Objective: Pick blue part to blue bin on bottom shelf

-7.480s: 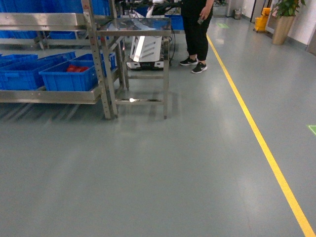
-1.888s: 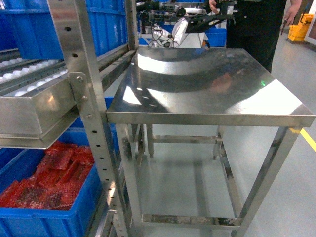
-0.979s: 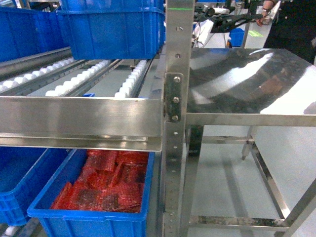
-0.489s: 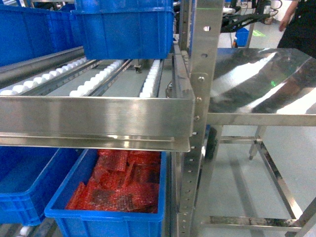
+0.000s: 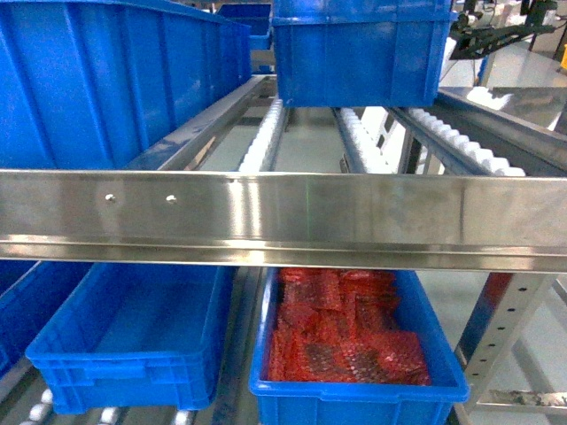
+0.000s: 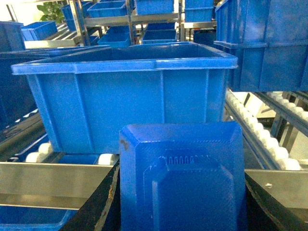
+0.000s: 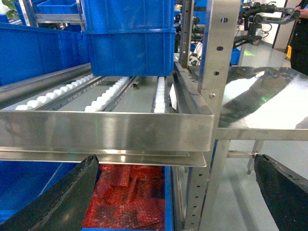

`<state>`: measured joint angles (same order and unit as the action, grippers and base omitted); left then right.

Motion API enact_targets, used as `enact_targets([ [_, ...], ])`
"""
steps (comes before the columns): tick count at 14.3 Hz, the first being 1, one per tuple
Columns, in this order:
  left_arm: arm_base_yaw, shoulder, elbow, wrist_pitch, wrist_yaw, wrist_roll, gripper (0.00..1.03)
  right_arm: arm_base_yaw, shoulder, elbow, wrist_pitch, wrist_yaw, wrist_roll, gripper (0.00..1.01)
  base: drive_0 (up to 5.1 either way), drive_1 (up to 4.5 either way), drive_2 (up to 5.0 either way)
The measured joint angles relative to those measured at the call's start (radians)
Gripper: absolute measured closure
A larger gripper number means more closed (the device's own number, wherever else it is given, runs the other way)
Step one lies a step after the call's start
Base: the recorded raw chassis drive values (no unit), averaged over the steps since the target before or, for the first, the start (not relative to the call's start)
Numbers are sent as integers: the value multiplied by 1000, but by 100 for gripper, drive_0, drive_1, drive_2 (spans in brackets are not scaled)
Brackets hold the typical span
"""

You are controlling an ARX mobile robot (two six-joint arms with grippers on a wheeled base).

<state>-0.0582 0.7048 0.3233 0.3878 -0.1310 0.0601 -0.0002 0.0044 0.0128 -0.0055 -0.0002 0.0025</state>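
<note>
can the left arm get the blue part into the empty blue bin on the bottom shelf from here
Probably not directly. The left gripper holds the blue part up at the roller level, facing a big upper bin. The steel front lip runs across above the empty blue bin, so the arm would likely have to drop below it first.

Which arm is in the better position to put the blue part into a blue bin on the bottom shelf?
Probably the left: the blue part sits between the left gripper's fingers. The right gripper is open and holds nothing.
</note>
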Motion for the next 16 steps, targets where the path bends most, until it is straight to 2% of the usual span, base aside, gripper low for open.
enact_targets([
  [2,0,0,0,2,0,0,59,0,0,0,1,0,0,3,-474,231,231],
  [16,-2,0,0,0,0,0,59,0,0,0,1,-1,0,3,-5,-5,-5],
])
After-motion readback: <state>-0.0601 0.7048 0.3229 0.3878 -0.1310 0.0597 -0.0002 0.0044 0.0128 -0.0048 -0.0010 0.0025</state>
